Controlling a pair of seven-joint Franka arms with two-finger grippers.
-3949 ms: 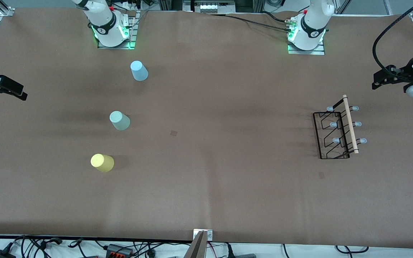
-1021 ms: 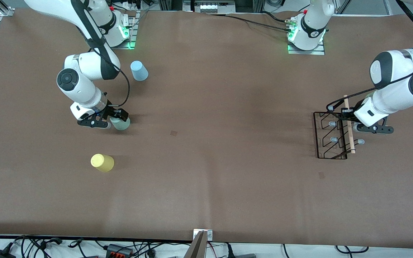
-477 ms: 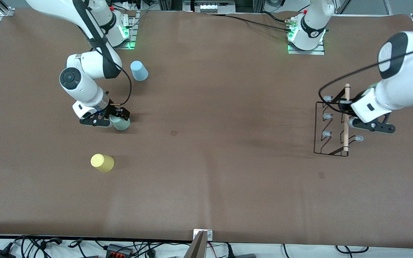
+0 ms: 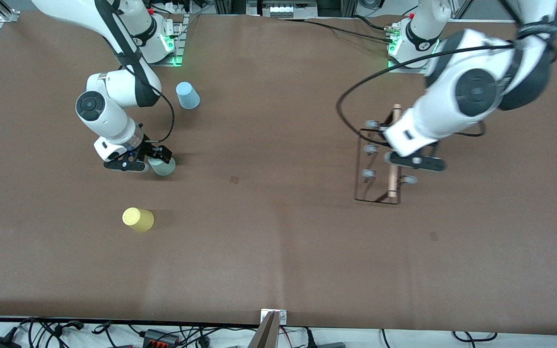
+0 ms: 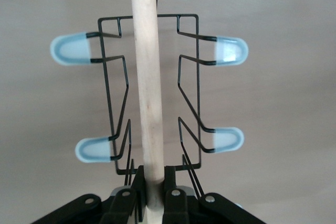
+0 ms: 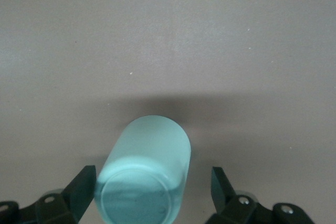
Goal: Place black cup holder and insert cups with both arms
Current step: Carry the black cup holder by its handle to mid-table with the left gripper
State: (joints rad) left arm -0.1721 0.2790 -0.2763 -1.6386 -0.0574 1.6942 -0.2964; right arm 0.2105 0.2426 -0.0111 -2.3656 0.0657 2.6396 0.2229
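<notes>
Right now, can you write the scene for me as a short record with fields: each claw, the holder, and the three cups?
left claw: shut on the wooden handle of the black cup holder, carried over the table
right claw: fingers either side of the mint cup, one finger touching it, a gap at the other
mint cup: upside down on the table
yellow cup: on the table, untouched, nearer the front camera than the mint cup
blue cup: on the table, untouched, near the right arm's base
cups on holder: none

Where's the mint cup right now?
The mint cup stands on the table between the right claw's open fingers, with the light blue cup farther from the front camera and the yellow cup nearer.
</notes>
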